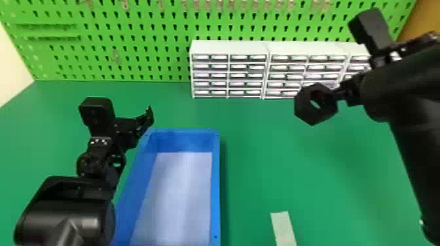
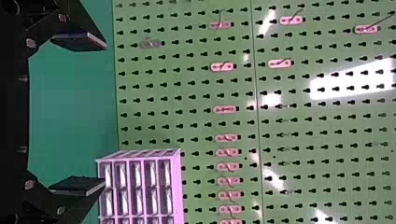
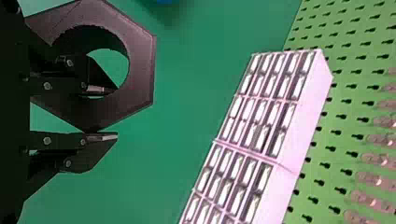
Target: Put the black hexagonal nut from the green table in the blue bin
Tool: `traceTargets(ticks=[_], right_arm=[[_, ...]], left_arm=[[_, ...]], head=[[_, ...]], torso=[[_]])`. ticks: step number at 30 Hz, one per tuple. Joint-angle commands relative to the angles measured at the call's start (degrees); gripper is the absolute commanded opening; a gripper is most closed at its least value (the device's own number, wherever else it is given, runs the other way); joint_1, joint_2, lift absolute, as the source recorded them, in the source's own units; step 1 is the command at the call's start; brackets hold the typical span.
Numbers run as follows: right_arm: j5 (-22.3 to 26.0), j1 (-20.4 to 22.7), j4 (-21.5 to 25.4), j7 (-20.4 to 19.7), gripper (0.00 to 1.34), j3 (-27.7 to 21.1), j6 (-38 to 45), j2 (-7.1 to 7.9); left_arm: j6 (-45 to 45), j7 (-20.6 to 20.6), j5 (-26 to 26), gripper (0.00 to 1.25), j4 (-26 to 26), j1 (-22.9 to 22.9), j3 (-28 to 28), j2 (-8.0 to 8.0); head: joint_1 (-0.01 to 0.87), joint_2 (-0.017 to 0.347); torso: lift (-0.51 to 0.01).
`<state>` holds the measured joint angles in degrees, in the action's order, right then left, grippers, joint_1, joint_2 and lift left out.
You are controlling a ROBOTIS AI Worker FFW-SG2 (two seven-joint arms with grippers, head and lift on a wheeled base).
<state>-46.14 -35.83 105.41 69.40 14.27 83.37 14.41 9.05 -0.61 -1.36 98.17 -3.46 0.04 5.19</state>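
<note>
A: How did the claws stand?

B: The right gripper (image 1: 333, 95) was closed on one wall of the black hexagonal nut (image 1: 315, 113) — one finger lay through the hole, the other against the outer side. The pair hung beyond and to the right of the blue bin (image 1: 186, 131), raised above the green table (image 1: 262, 183).

A: And the left gripper (image 1: 135, 123)?

B: Wide open, its two fingers well apart with a bare gap between. It was near the bin's far left corner.

A: The counts?

B: One nut, held by one of two grippers; one bin, with a pale floor; one pale strip (image 1: 284, 229), on the table to the bin's right. At least three white drawer cabinets (image 1: 229, 47) stood in a row beyond the bin, before one green pegboard (image 1: 131, 49) — the third was partly hidden by the right arm.
</note>
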Motion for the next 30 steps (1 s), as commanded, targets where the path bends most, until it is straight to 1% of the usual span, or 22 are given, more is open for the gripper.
traceTargets(ticks=[1,5,10,13,15,24,30], right_arm=[[7.1,-1.2,-1.4,-3.9,0.24,0.1,-2.2,-0.97],[14.1,-2.3,-2.9,-9.2,0.24,0.3,-4.8,-1.85],[19.1,-3.5,-4.4,-13.3,0.24,1.1,-6.9,-3.34],[22.8,-4.0,-5.2,-16.2,0.24,1.9,-8.1,-3.96],[25.4,-4.5,-6.0,-18.2,0.24,3.0,-9.0,-4.04],[37.5,-6.9,-10.8,-25.0,0.24,10.2,-12.8,-4.75],[45.6,-8.1,-12.6,-29.5,0.24,15.7,-14.8,-4.92]], left_arm=[[0.0,0.0,0.0,1.0,0.0,0.1,0.1,0.0],[0.0,0.0,0.0,1.0,0.0,0.2,0.1,0.0],[0.0,0.0,0.0,1.0,0.0,0.2,0.1,0.0],[0.0,0.0,0.0,1.0,0.0,0.1,0.1,0.0],[0.0,0.0,0.0,1.0,0.0,0.2,0.2,0.0],[0.0,0.0,0.0,1.0,0.0,0.2,0.2,0.0],[0.0,0.0,0.0,1.0,0.0,0.2,0.4,0.0]], head=[[0.686,0.051],[0.686,0.051],[0.686,0.051],[0.686,0.051],[0.686,0.051],[0.686,0.051],[0.686,0.051]], torso=[[-0.096],[-0.096],[-0.096],[-0.096],[-0.096],[-0.096],[-0.096]])
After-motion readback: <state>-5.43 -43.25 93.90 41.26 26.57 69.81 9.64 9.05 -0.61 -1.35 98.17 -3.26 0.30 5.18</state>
